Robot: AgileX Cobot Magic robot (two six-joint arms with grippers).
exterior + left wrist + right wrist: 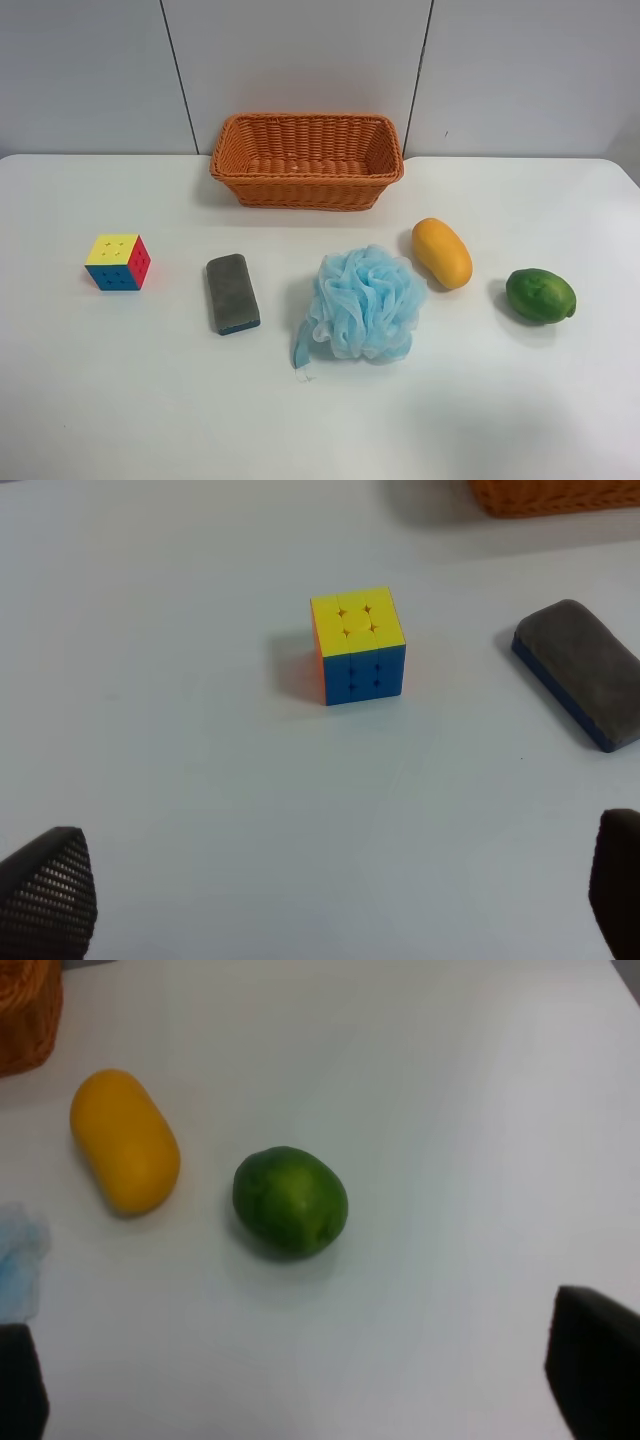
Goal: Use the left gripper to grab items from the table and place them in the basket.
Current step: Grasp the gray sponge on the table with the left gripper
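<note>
Left hand (330, 895), right hand (310, 1375) spread (widely).

Basket (305, 187): one. Table (100, 400): one. Loose items on it: five, one of each kind. One puzzle cube (118, 262), one grey pad (232, 293), one bath puff (365, 303), one mango (442, 252), one green fruit (540, 295). Ahead of left gripper (330, 890): one puzzle cube, one grey pad. Ahead of right gripper (308, 1370): one mango, one green fruit.
</note>
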